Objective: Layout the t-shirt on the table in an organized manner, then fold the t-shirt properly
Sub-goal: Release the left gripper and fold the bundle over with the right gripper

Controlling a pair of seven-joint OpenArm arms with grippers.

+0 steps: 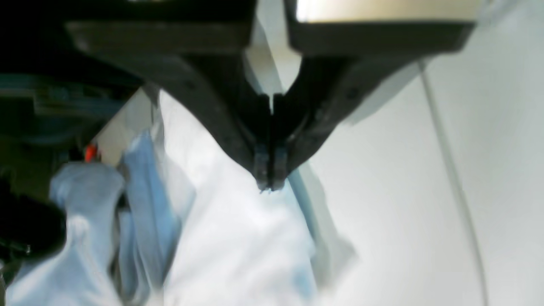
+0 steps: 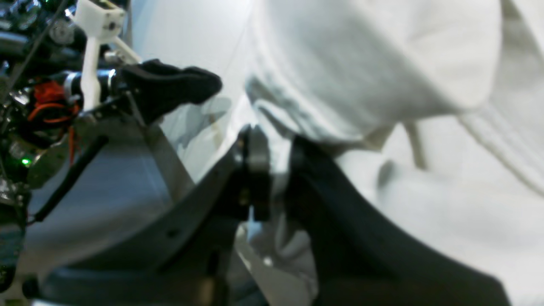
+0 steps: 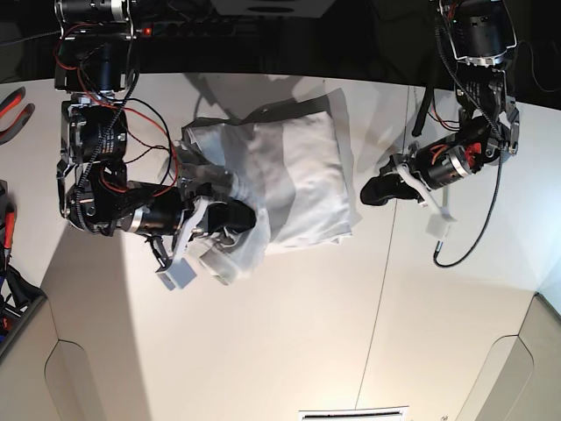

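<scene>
The white t-shirt point(image 3: 298, 167) lies bunched and wrinkled on the off-white table point(image 3: 289, 342), left of the middle. My right gripper point(image 3: 244, 219) is at the shirt's lower left corner, and a fold lies over it. In the right wrist view, the right gripper point(image 2: 276, 170) has white fabric point(image 2: 361, 63) pinched between its fingers. My left gripper point(image 3: 375, 191) hangs just right of the shirt's right edge, apart from it. In the left wrist view, the left gripper point(image 1: 270, 180) is shut and empty above the shirt point(image 1: 238, 238).
A thin dark seam point(image 3: 381, 289) runs down the table to the right of the shirt, and it also shows in the left wrist view point(image 1: 450, 170). Rounded cut-outs point(image 3: 74, 386) mark the front edge. A red-handled tool point(image 3: 13, 110) lies at the far left.
</scene>
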